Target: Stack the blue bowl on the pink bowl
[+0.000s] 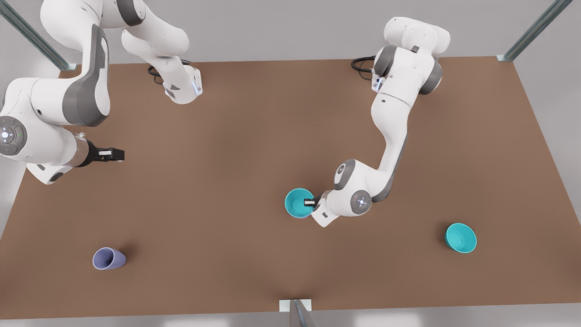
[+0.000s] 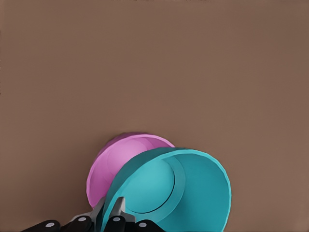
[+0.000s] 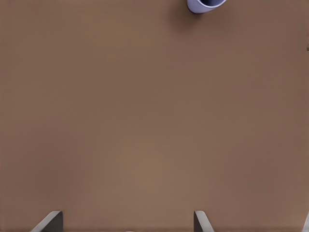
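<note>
Front view: we see a brown worktop [image 1: 236, 150] with two white arms above it. The arm on the front view's right reaches down to the middle of the worktop, and its wrist camera identifies it as the left arm. The left end effector [image 1: 310, 202] grips the rim of the blue bowl [image 1: 298, 202], one finger inside the wall and one outside, so it is clamped narrowly on that wall. In this view the blue bowl covers almost all of what lies under it; we make out just a thin darker edge at its lower rim.

Left wrist view: the blue bowl [image 2: 183, 188] is tilted, its opening turned toward the camera, with the finger [image 2: 117, 211] pressed against its rim. The pink bowl [image 2: 116, 166] sits directly behind and below it, partly overlapped. We cannot tell whether the two bowls touch.

Near the front view's left edge, the right end effector [image 1: 109, 155] hangs above bare worktop, well apart from the bowls, and this arm waits. In the right wrist view its two fingertips [image 3: 48, 222] stand wide apart over the bare surface, with the lavender-blue cup [image 3: 205, 5] farther off.

In the front view the cup [image 1: 109, 259] stands upright near the lower left. A second, brighter turquoise bowl [image 1: 460, 237] stands alone toward the lower right, well apart from the gripped bowl.
</note>
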You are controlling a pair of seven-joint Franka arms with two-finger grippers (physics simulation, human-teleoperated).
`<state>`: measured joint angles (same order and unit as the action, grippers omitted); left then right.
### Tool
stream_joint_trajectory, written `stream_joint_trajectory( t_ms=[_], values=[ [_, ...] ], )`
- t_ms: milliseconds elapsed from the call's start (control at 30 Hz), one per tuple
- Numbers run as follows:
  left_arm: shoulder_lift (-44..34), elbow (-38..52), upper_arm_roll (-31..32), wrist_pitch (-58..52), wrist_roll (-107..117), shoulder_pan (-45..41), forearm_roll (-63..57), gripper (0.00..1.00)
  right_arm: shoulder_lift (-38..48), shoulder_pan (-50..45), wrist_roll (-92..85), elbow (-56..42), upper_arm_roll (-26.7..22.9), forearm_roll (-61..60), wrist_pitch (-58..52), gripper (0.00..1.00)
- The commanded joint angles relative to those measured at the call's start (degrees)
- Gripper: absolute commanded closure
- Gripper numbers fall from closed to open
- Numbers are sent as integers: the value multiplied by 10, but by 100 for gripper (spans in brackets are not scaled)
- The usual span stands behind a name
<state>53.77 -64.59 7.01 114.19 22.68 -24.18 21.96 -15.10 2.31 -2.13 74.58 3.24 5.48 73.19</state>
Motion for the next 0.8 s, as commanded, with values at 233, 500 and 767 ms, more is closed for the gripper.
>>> stream_joint_trajectory(
  t_ms=[233, 500, 767],
  values=[
    [-13, -18, -1, 11, 364, 1, -4, 79, 0, -8, 2, 1, 3, 0, -3, 0],
    [-25, -35, -1, -5, 352, -8, -4, 79, -2, -6, 1, -1, 2, 0, -5, 0],
    [-33, -48, 1, 0, 242, -10, -6, 79, -3, -3, 1, -1, 2, 0, -5, 0]
  ],
)
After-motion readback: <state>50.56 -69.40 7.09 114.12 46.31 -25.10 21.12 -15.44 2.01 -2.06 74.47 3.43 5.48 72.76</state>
